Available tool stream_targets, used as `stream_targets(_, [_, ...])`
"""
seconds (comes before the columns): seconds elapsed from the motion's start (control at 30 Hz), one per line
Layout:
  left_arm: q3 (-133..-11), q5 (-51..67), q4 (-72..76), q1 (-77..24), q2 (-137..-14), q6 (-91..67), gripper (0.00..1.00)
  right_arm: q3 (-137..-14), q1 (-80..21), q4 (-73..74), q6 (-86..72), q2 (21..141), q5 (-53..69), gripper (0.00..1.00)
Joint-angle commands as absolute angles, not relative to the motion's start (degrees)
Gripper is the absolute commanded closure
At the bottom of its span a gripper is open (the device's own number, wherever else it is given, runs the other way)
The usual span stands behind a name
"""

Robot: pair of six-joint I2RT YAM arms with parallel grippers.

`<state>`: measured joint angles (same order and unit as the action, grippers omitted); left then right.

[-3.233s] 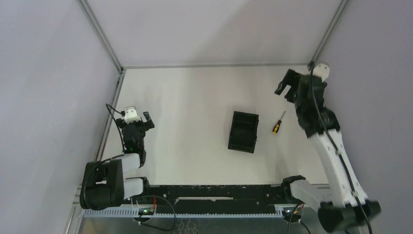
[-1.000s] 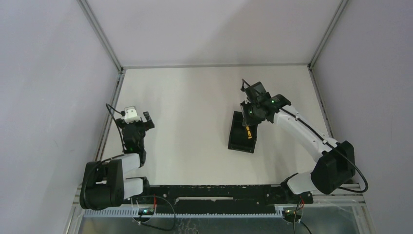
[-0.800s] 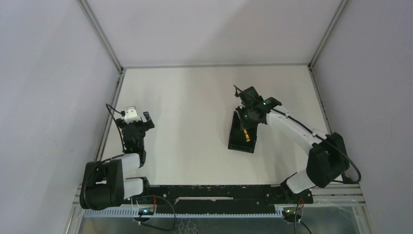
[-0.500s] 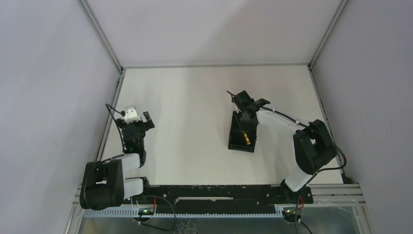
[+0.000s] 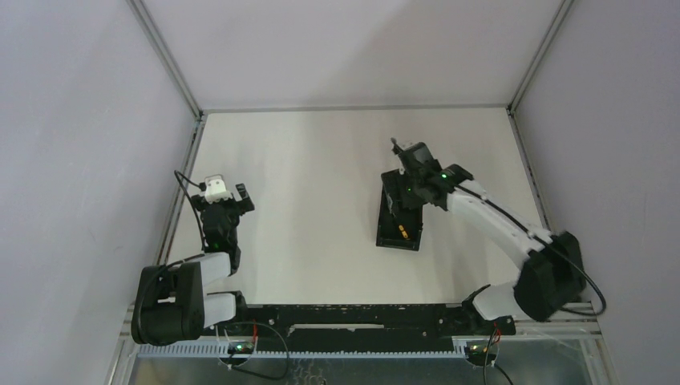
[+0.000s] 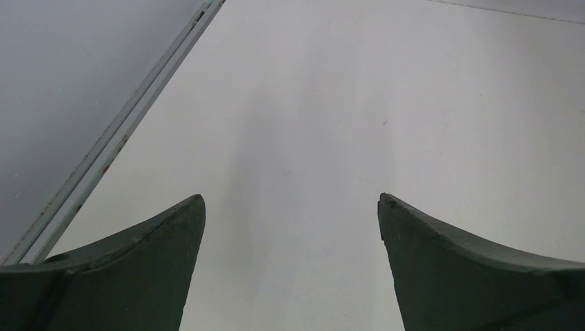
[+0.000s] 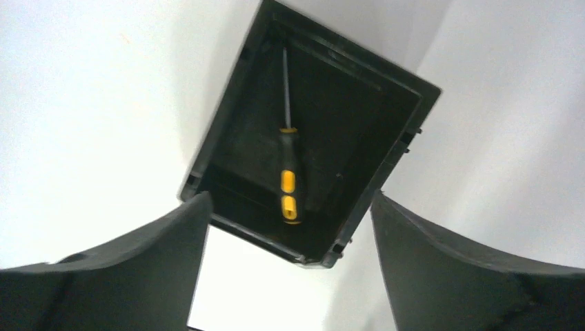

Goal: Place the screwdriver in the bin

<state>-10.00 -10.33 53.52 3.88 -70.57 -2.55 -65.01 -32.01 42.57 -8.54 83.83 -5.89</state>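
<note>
Right tool (image 7: 288,201) spread wide, pinching nothing, hovering over bin (image 7: 207,153) on counter (image 5: 305,176). Screwdriver (image 7: 288,176) loose inside bin, below and between the fingers, touching neither. Left tool (image 6: 290,201) spread, well apart.

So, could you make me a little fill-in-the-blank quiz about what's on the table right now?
1. The screwdriver lies ___ the bin.
2. The right end effector above the bin is ___, gripping nothing.
3. The screwdriver's handle is black and ___.
4. The left end effector is open and holds ___.

Missing words: inside; open; yellow; nothing.
</note>
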Motion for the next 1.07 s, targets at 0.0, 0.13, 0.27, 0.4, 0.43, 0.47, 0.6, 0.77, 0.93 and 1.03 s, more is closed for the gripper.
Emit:
stream_targets(0.0, [-13.1,-10.53,55.86,3.6,-70.75,-1.76,0.0,-65.58,-29.84,39.54,-10.97,72.55,-6.99,0.01])
stream_targets(0.13, [-13.1,-10.51,55.86,3.65,-70.75,-1.75,0.0,-60.33,-27.57,33.04,-11.07,61.77,-7.04,0.0])
stream_targets(0.27, [-13.18,-10.52,55.82,3.6,-70.7,-1.76,0.0,-52.37,-25.42,27.41,-12.96,49.4,-8.89,0.0])
stream_targets(0.4, [-13.1,-10.47,55.81,3.66,-70.75,-1.75,0.0,-42.72,-23.23,24.18,-17.2,39.3,-14.46,0.0])
stream_targets(0.43, [-13.14,-10.5,55.82,3.61,-70.74,-1.76,0.0,-40.86,-22.99,24.16,-18.05,37.19,-16.29,0.0])
stream_targets(0.47, [-13.15,-10.54,55.81,3.6,-70.75,-1.76,0.0,-38.9,-22.88,24.26,-19.31,35.22,-17.28,0.0])
stream_targets(0.6, [-13.1,-10.51,55.83,3.62,-70.75,-1.76,0.0,-31.13,-22.85,24.42,-25.11,28.0,-21.01,0.0])
stream_targets(0.77, [-13.11,-10.46,55.81,3.61,-70.73,-1.76,0.0,-23.0,-22.85,24.45,-29.87,20.08,-23.4,0.0])
stream_targets(0.93, [-13.1,-10.46,55.82,3.6,-70.75,-1.75,0.0,-21.22,-22.57,23.8,-30.0,16.82,-22.07,0.0])
stream_targets(1.03, [-13.16,-10.5,55.81,3.6,-70.75,-1.76,0.0,-21.27,-22.59,23.27,-29.37,17.04,-21.44,0.0])
